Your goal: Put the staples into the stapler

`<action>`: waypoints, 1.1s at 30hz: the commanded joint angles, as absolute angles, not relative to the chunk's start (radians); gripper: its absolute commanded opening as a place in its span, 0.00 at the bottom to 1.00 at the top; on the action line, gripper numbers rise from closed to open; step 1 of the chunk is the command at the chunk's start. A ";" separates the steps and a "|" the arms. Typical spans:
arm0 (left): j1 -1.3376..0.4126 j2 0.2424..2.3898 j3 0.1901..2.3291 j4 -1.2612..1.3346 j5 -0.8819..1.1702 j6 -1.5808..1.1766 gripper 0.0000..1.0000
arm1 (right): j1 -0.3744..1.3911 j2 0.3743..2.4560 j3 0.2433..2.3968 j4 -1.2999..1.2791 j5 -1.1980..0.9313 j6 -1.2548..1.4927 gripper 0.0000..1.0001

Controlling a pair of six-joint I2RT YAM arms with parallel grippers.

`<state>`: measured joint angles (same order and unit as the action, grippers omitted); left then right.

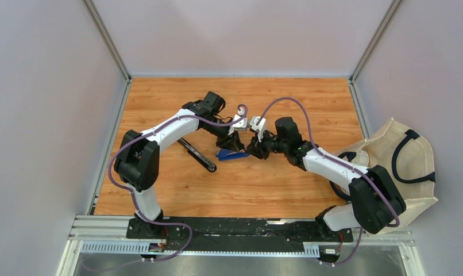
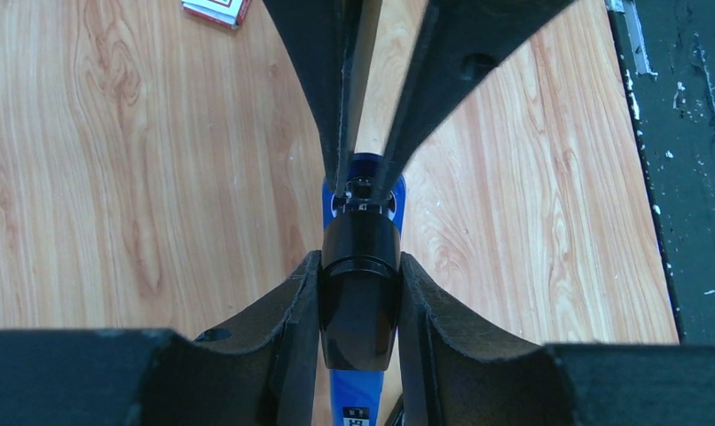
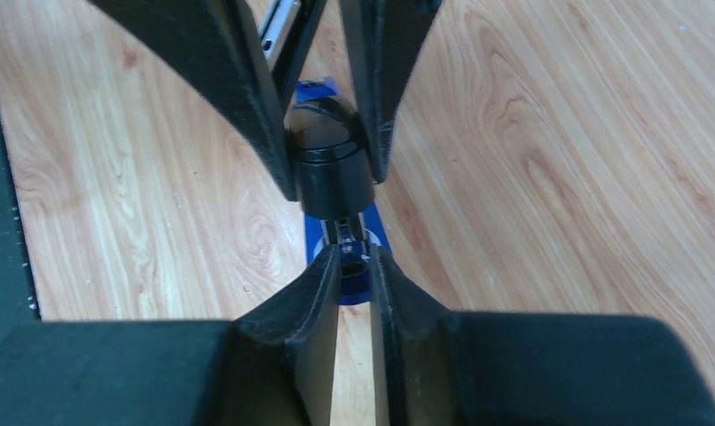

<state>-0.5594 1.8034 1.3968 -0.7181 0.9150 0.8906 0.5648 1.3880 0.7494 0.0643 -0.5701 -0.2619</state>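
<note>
Blue-and-black stapler [image 1: 230, 154] lies mid-desk [image 1: 275, 190]. Its black rounded body is clamped by the left end effector [image 2: 360, 264]. From the opposite side, the right end effector [image 3: 354, 257] is pinched shut on the narrow bit at the body's tip. White/red staple box [image 2: 216, 9] lies at 11 o'clock of the stapler in the left wrist view. In the top view, long black bar [image 1: 197, 155] at 9 o'clock, beige tote bag [image 1: 401, 161] at 3.

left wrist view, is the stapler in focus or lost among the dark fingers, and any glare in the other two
Left wrist view: stapler sharp, soft sheen on its black body, left pincer a near-black mass with little detail. Right wrist view: table grain crisp, same dark foreground. Top external view: even light, no harsh glare.
</note>
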 commanded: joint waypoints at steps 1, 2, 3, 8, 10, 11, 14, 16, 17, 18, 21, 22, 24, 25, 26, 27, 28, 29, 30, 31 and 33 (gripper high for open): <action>-0.568 1.753 1.462 -0.721 1.023 0.916 0.20 | 0.572 1.420 0.788 0.048 -0.560 -0.290 0.19; -0.568 1.752 1.471 -0.719 1.023 0.908 0.19 | 0.572 1.430 0.792 0.032 -0.564 -0.298 0.19; -0.566 1.752 1.479 -0.719 1.025 0.907 0.19 | 0.572 1.440 0.799 0.017 -0.569 -0.304 0.19; -0.557 1.758 1.531 -0.730 1.051 0.882 0.16 | 0.572 1.480 0.808 -0.034 -0.560 -0.321 0.18; -0.554 1.756 1.542 -0.738 1.061 0.874 0.16 | 0.574 1.489 0.813 -0.035 -0.554 -0.321 0.18; -0.555 1.755 1.545 -0.738 1.069 0.867 0.16 | 0.574 1.494 0.818 -0.038 -0.551 -0.321 0.18; -0.552 1.744 1.531 -0.723 1.081 0.857 0.15 | 0.577 1.502 0.821 -0.046 -0.551 -0.314 0.18; -0.554 1.741 1.520 -0.712 1.080 0.861 0.15 | 0.578 1.502 0.821 -0.040 -0.548 -0.311 0.18; -0.552 1.741 1.514 -0.710 1.077 0.865 0.14 | 0.578 1.499 0.822 -0.040 -0.543 -0.308 0.18; -0.552 1.744 1.509 -0.710 1.072 0.871 0.14 | 0.578 1.496 0.822 -0.037 -0.538 -0.305 0.18; -0.554 1.753 1.477 -0.695 1.065 0.879 0.14 | 0.578 1.467 0.816 -0.020 -0.546 -0.293 0.19; -0.554 1.758 1.470 -0.693 1.065 0.887 0.14 | 0.578 1.460 0.815 -0.012 -0.557 -0.284 0.20; -0.557 1.766 1.456 -0.693 1.062 0.902 0.13 | 0.578 1.450 0.811 -0.009 -0.578 -0.273 0.22; -0.558 1.770 1.453 -0.693 1.062 0.907 0.13 | 0.580 1.448 0.811 -0.009 -0.586 -0.268 0.23; -0.561 1.775 1.453 -0.692 1.063 0.907 0.13 | 0.580 1.450 0.811 -0.009 -0.592 -0.267 0.24; -0.560 1.782 1.453 -0.692 1.071 0.905 0.13 | 0.580 1.450 0.811 -0.009 -0.601 -0.265 0.25; -0.561 1.784 1.454 -0.692 1.077 0.902 0.13 | 0.581 1.453 0.811 0.020 -0.606 -0.264 0.27; -0.561 1.790 1.457 -0.692 1.083 0.899 0.13 | 0.581 1.453 0.808 0.023 -0.612 -0.264 0.30; -0.561 1.793 1.460 -0.693 1.089 0.897 0.13 | 0.583 1.454 0.808 0.028 -0.617 -0.264 0.32; -0.563 1.795 1.463 -0.695 1.094 0.899 0.13 | 0.586 1.454 0.805 0.031 -0.617 -0.264 0.34; -0.561 1.798 1.471 -0.713 1.103 0.908 0.12 | 0.587 1.451 0.802 0.040 -0.615 -0.264 0.36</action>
